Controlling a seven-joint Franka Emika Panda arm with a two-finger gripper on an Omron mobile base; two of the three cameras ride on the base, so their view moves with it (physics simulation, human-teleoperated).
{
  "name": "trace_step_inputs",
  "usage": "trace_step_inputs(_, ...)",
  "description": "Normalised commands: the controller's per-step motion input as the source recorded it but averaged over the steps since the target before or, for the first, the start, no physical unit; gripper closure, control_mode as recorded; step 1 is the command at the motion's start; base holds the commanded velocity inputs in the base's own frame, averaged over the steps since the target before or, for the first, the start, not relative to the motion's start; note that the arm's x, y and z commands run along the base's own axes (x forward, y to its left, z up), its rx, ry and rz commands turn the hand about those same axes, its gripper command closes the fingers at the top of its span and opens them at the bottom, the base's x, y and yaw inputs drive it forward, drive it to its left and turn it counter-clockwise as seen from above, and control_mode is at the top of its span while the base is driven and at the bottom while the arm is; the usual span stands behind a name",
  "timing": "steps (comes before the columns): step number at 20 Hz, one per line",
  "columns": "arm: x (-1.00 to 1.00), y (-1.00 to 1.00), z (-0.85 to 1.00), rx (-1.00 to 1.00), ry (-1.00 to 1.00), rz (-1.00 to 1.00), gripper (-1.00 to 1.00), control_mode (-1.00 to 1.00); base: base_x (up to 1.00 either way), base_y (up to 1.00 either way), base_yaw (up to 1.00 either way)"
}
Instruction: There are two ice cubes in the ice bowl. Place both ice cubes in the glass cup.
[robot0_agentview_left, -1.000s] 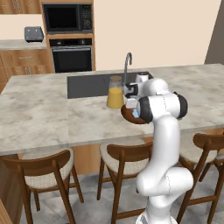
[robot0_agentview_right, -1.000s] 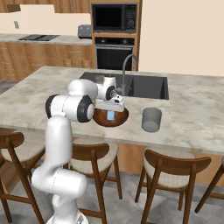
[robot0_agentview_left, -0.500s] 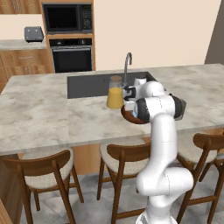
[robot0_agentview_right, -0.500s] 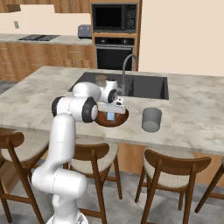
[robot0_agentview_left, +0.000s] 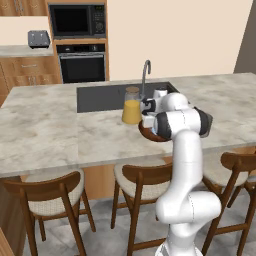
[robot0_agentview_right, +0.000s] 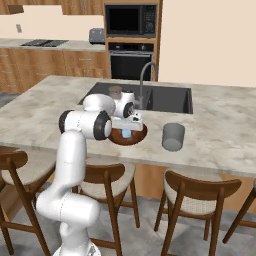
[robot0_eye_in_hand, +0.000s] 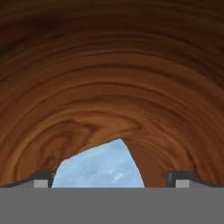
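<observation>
No readable writing; marble desk, wood kitchen. My tool sits fingers apart inside ice bowl, ice cube between them.

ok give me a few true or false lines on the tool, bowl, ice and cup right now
1. The tool is down in the bowl. True.
2. An ice cube lies between the open fingers. True.
3. The cup already holds an ice cube. False: none can be seen in it, and a cube is in the bowl.
4. The juice jar lies tipped over. False: it stands upright beside the bowl.
5. The cup stands in the sink. False: it stands on the counter.
</observation>
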Motion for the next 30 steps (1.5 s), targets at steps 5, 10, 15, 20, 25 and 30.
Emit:
trace_step_inputs(5,-0.10,0.00,-0.04,0.00,0.00,0.01,1.00,-1.00,0.00,0.00,0.00)
trace_step_inputs(10,-0.21,-0.03,0.49,0.02,-0.10,0.00,1.00,-1.00,0.00,0.00,0.00)
trace_step_inputs(15,-0.45,-0.09,1.00,0.00,-0.17,0.00,1.00,-1.00,0.00,0.00,0.00)
trace_step_inputs(20,-0.79,-0.15,0.79,-0.03,-0.01,0.00,1.00,-1.00,0.00,0.00,0.00)
trace_step_inputs(25,-0.96,-0.19,0.47,-0.06,0.01,0.00,1.00,-1.00,0.00,0.00,0.00)
trace_step_inputs(30,-0.40,-0.17,0.10,-0.01,0.00,0.00,1.00,-1.00,0.00,0.00,0.00)
